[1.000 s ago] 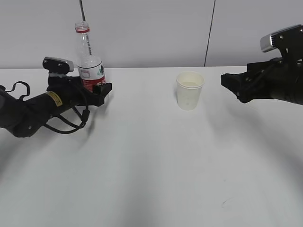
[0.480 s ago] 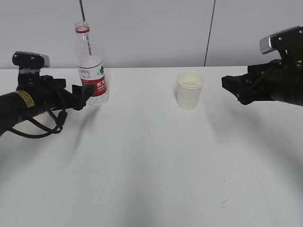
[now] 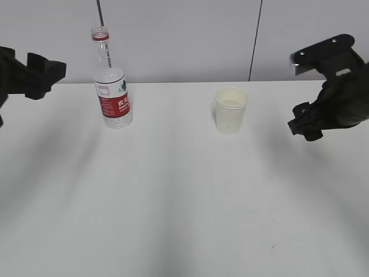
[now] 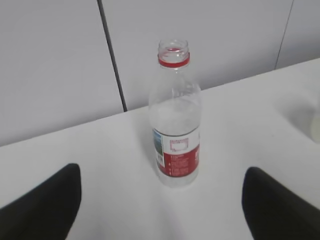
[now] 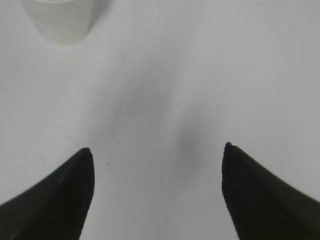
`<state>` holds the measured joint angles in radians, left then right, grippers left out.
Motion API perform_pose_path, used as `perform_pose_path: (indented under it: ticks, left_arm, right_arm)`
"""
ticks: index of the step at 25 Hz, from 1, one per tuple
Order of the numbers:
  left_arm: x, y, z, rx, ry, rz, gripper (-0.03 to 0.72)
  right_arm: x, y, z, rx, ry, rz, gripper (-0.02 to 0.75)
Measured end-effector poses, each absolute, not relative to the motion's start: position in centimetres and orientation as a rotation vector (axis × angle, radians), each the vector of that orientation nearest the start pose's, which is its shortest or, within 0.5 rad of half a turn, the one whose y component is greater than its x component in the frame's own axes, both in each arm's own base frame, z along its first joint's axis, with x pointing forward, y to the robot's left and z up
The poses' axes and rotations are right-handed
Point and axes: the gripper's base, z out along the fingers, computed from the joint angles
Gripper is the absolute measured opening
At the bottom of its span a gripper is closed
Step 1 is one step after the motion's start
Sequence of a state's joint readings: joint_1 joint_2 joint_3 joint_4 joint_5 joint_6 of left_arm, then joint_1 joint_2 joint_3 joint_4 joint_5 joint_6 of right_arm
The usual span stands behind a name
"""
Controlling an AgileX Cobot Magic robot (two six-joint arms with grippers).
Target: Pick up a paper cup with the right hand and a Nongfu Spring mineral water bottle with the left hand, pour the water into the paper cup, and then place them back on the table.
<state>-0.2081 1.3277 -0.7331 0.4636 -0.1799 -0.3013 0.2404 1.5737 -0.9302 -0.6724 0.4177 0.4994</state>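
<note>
The Nongfu Spring mineral water bottle [image 3: 112, 92] stands upright and uncapped on the white table [image 3: 173, 190], back left; clear water shows in its lower part [image 4: 175, 125]. The cream paper cup [image 3: 231, 109] stands right of centre, and only its base shows in the right wrist view [image 5: 62, 20]. My left gripper [image 3: 55, 72] hangs open at the far left, raised and well clear of the bottle, its black fingers [image 4: 47, 205] wide apart. My right gripper [image 3: 301, 124] is open too, right of the cup and tilted down over bare table [image 5: 157, 150]. Neither holds anything.
A grey wall with a dark vertical seam [image 3: 253, 40] runs behind the table's back edge. A second dark seam [image 3: 99, 12] rises behind the bottle. White tabletop fills the front and the stretch between bottle and cup.
My left gripper has drawn back leftward and upward, away from the bottle, which stays standing. My right gripper has pulled back slightly and tipped downward.
</note>
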Motion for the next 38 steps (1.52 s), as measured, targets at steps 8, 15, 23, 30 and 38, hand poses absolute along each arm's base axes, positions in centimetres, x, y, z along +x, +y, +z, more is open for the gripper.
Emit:
perform_pose_path:
  ticks: [8,15,23,30,38]
  left_arm:
    - [18.3,-7.0,31.0,0.338,2.14,-0.133,0.547]
    - [10.7,-5.7,31.5,0.261,2.509,-0.322,0.53]
    - [5.5,-3.8,33.6,0.35,2.512,-0.396,0.529]
    - [1.7,-1.2,34.4,0.427,2.29,-0.354,0.529]
    - [0.4,0.7,32.7,0.402,2.219,-0.224,0.529]
  right_arm:
    - [29.9,9.5,29.2,-0.518,2.747,-0.148,0.588]
    - [25.0,9.0,35.1,-0.587,2.699,0.04,0.587]
    - [15.9,6.4,41.4,-0.528,2.435,0.2,0.587]
    - [7.1,3.2,39.1,-0.479,2.333,0.233,0.587]
    - [1.9,0.4,31.9,-0.407,2.297,0.133,0.587]
